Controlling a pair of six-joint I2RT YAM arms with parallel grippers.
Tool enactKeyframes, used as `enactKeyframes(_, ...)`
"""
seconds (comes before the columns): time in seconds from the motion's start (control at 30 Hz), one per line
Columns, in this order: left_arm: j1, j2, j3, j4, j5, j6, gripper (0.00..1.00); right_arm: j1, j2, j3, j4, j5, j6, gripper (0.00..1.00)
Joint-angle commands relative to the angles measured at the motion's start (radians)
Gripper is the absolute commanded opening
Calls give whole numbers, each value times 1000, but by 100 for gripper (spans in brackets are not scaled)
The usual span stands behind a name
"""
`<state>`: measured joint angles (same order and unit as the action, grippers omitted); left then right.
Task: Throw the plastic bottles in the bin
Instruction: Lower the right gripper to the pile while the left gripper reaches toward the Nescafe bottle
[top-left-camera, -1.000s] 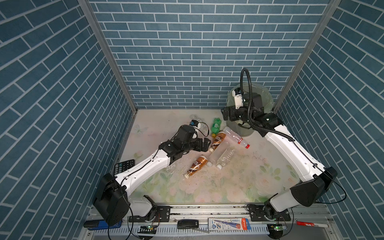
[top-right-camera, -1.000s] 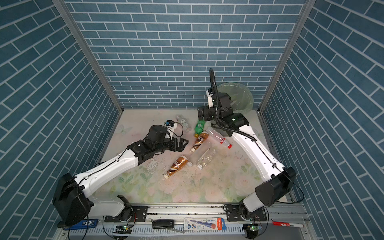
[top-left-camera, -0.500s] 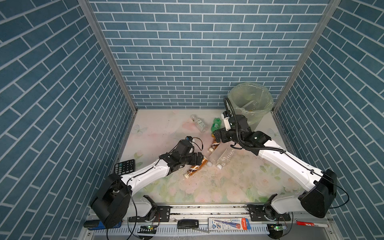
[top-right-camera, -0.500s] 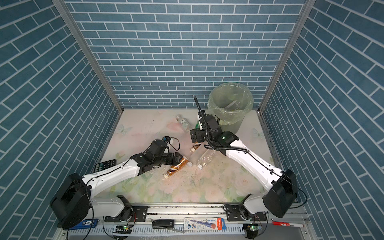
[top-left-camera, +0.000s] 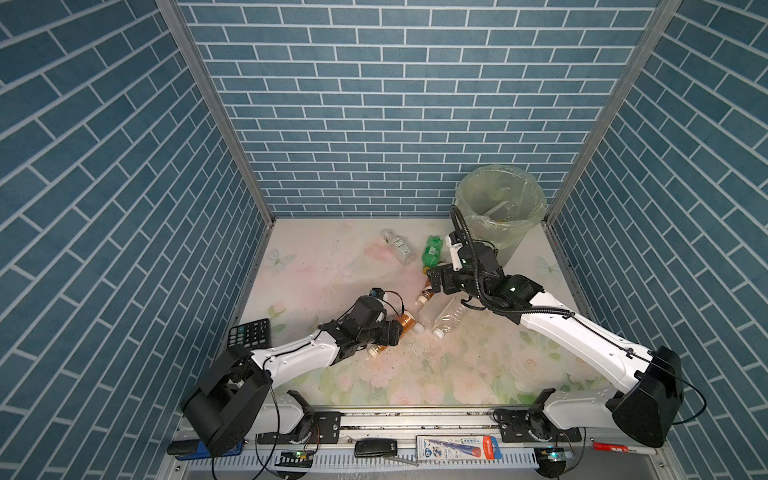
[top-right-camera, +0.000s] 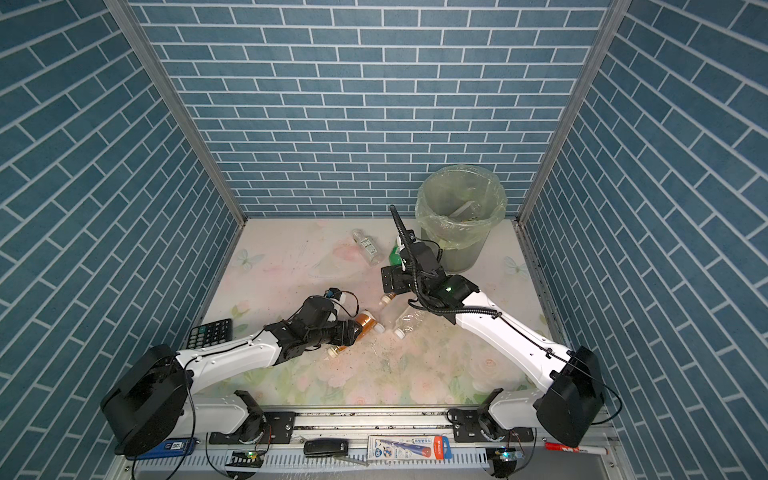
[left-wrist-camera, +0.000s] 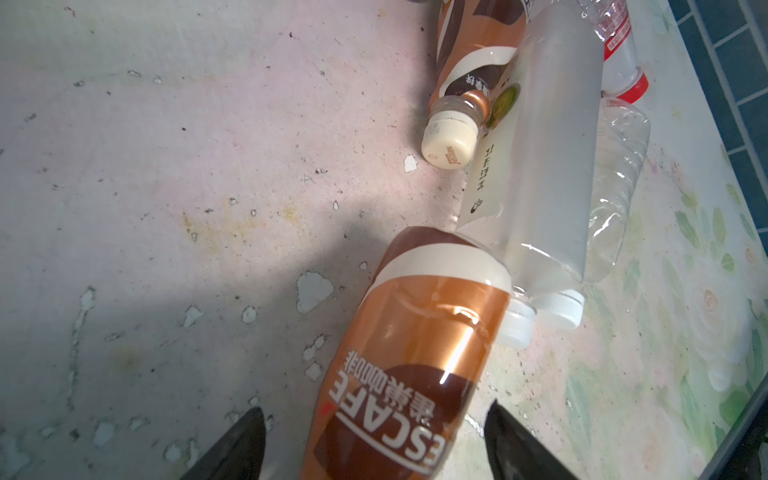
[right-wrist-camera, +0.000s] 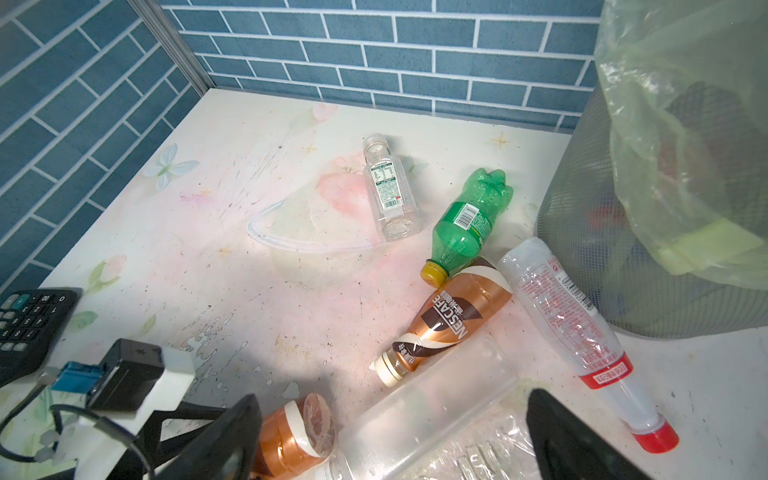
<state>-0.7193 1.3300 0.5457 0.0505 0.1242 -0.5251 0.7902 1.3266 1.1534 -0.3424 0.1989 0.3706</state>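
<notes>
Partly done. The round grey bin with the pale green bag (top-left-camera: 513, 239), at the far right corner, holds some items, apparently bottles. Seven plastic bottles (right-wrist-camera: 465, 220) lie on the table (top-left-camera: 316, 257). Left gripper (left-wrist-camera: 376, 436) straddles a brown coffee bottle (left-wrist-camera: 415, 353), jaws apart, no grip. Right gripper (right-wrist-camera: 395, 415) hangs released above clear bottles (right-wrist-camera: 428, 399).

— You see the brown bottle (left-wrist-camera: 415, 353)? Its sleeve is glossy, coppery plastic film with a bright glare.
— And the counter (left-wrist-camera: 145, 166)?
— Matt, you'll notice, its pale printed coating scuffed and flaked off in chips. The bin (right-wrist-camera: 582, 257) is fine grey mesh; its bag (right-wrist-camera: 685, 124) is thin, translucent, crinkled film. The left fingers (left-wrist-camera: 243, 449) look matt black.
</notes>
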Motion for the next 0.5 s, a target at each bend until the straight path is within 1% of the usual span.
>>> enactKeyframes(0.0, -7, 51, -4, 50, 12, 26, 81, 6, -23, -30, 22, 34, 33, 99)
enactKeyframes(0.1, -6, 101, 14, 56, 20, 34, 76, 4, -26, -37, 21, 42, 24, 99)
enactKeyframes(0.2, -6, 122, 14, 71, 15, 37, 74, 5, -27, -46, 24, 52, 14, 99)
enactKeyframes(0.33, -6, 131, 3, 81, -19, 38, 69, 6, -19, -62, 45, 49, 14, 99)
enactKeyframes(0.43, -6, 136, 6, 81, -54, 48, 62, 4, 2, -63, 63, 47, 13, 99)
enactKeyframes(0.47, -6, 139, 9, 83, -67, 52, 61, 4, 9, -60, 66, 45, 13, 99)
